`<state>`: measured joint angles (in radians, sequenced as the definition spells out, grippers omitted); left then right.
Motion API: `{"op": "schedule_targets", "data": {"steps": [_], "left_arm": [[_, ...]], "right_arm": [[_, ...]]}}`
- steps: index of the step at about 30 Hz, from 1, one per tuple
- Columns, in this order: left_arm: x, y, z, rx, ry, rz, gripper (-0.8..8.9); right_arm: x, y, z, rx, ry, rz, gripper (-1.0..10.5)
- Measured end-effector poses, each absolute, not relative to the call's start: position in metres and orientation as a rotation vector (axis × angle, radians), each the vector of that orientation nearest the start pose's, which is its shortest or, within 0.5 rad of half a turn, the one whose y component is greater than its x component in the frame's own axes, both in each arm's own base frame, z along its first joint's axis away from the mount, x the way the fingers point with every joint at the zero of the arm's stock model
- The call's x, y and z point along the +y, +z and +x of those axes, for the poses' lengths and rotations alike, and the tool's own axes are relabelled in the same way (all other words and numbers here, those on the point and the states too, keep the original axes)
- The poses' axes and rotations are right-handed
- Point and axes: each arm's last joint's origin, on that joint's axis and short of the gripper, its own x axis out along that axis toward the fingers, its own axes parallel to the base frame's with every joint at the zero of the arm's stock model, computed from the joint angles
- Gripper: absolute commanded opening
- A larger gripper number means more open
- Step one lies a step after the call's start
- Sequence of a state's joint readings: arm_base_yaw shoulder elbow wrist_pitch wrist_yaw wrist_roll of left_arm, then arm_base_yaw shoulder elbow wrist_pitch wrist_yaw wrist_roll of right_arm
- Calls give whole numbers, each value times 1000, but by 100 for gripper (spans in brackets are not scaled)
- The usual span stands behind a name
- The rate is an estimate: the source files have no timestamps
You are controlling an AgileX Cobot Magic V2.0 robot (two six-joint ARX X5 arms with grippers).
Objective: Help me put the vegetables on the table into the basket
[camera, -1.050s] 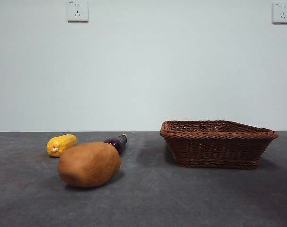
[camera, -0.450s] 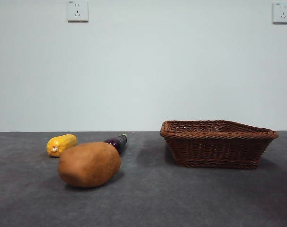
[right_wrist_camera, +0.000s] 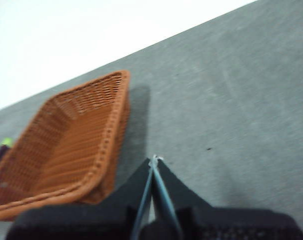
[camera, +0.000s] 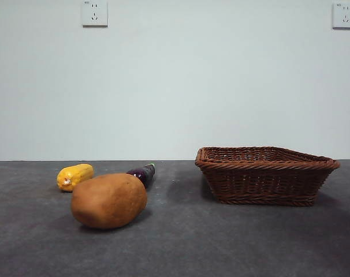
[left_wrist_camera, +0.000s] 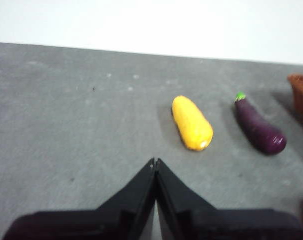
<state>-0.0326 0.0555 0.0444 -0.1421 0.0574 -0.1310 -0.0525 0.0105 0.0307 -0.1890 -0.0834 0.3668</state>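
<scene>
Vegetables, three in all, lie on the grey table (camera: 221,248): one potato (camera: 108,200), one ear of corn (camera: 74,176) and one eggplant (camera: 142,173). None of them is in the basket (camera: 266,175), of which there is one, and what shows of its inside holds nothing.

In the front view the potato is the nearest and largest, resting on its side. From the potato, the corn lies toward 10 o'clock, farther back, and the eggplant toward 1 o'clock, also farther back, its near end hidden behind the potato. Whether the eggplant touches the potato cannot be told. The basket stands well apart from all three, at about 3 o'clock from the potato, upright on the table.

The left wrist view shows the corn (left_wrist_camera: 192,122) and the eggplant (left_wrist_camera: 259,127) lying side by side but apart, the eggplant's green stem pointing away from the camera. A corner of the basket (left_wrist_camera: 301,97) shows at the edge of that view.

There are two grippers. The left gripper (left_wrist_camera: 155,162) has its jaws pressed together and holds nothing; it is above bare table, short of the corn. The right gripper (right_wrist_camera: 154,159) is likewise closed and empty, just beside the basket (right_wrist_camera: 66,145), over bare table.

Two wall sockets (camera: 95,13) sit high on the white wall.
</scene>
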Motion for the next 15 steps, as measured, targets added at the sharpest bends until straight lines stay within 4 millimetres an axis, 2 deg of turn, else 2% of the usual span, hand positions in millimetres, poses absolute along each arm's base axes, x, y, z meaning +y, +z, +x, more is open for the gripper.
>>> {"op": "schedule_targets", "data": {"steps": [7,15], "left_arm": [[-6,199,94,91,-142,-215,-5],[-10,226,106,192,-249,-246,-5]], "right_arm": [[-1,184,90,120,69,429,-8],[0,215,92,235,74,469,-7]]}}
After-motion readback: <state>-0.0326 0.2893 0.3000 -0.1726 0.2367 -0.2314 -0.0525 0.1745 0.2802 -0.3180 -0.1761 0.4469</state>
